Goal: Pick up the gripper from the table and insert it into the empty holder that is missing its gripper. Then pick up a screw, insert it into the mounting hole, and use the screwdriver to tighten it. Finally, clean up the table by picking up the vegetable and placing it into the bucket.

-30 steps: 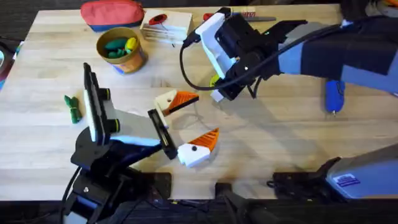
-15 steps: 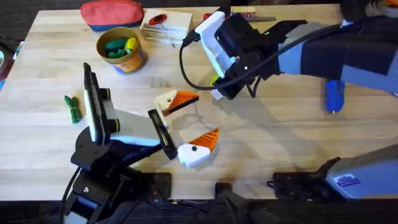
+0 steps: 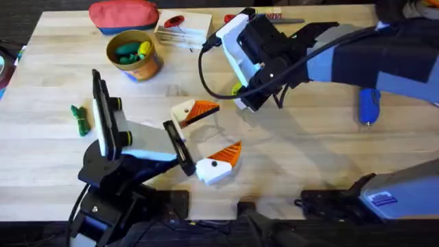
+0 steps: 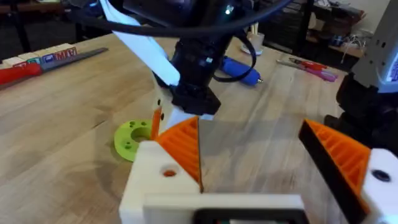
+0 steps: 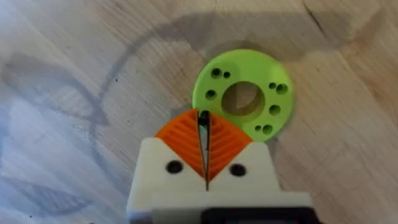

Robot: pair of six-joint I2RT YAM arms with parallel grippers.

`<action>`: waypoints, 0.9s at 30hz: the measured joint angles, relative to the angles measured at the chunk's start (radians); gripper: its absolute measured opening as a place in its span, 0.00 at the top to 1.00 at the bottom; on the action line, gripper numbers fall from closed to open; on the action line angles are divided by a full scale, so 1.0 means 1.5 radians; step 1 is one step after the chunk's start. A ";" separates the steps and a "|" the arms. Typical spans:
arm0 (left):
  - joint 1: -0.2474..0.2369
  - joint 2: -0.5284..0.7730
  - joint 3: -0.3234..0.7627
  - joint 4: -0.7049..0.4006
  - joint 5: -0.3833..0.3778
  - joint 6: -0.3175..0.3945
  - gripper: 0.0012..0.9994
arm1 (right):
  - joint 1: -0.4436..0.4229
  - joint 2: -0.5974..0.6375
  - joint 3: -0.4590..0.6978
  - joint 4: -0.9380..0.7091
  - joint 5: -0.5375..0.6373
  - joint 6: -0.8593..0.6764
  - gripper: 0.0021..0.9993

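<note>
Nothing overhead has shifted since the earlier frames: the right gripper [image 3: 241,103] stays low over the wooden tabletop [image 3: 302,144], the bright blue pen-shaped screwdriver [image 3: 368,106] lies right of it, and the dark green toy vegetable [image 3: 81,119] rests left of the left gripper [image 3: 218,140]. Left wrist view shows the left jaws standing open. Right wrist view shows the right jaws closed, pads pressed on a thin dark sliver, just beside a lime-green perforated plastic ring [image 5: 244,93].

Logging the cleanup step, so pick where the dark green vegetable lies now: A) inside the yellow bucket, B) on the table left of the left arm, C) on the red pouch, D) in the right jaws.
B: the vegetable lies on bare wood beside the left arm, apart from the bucket.
</note>
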 joint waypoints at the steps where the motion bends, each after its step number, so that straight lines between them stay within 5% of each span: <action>1: 0.000 0.000 0.000 0.000 0.000 0.000 0.02 | 0.000 0.000 0.000 0.000 0.002 0.000 1.00; 9: 0.000 0.000 0.000 0.000 0.000 0.000 0.02 | -0.003 -0.018 0.037 -0.052 0.045 0.000 1.00; 19: 0.000 0.000 0.000 0.000 0.000 0.000 0.02 | -0.012 -0.114 0.221 -0.263 0.056 0.000 1.00; 27: 0.000 0.000 0.000 0.000 0.000 0.000 0.02 | 0.026 -0.119 0.339 -0.366 -0.045 0.013 1.00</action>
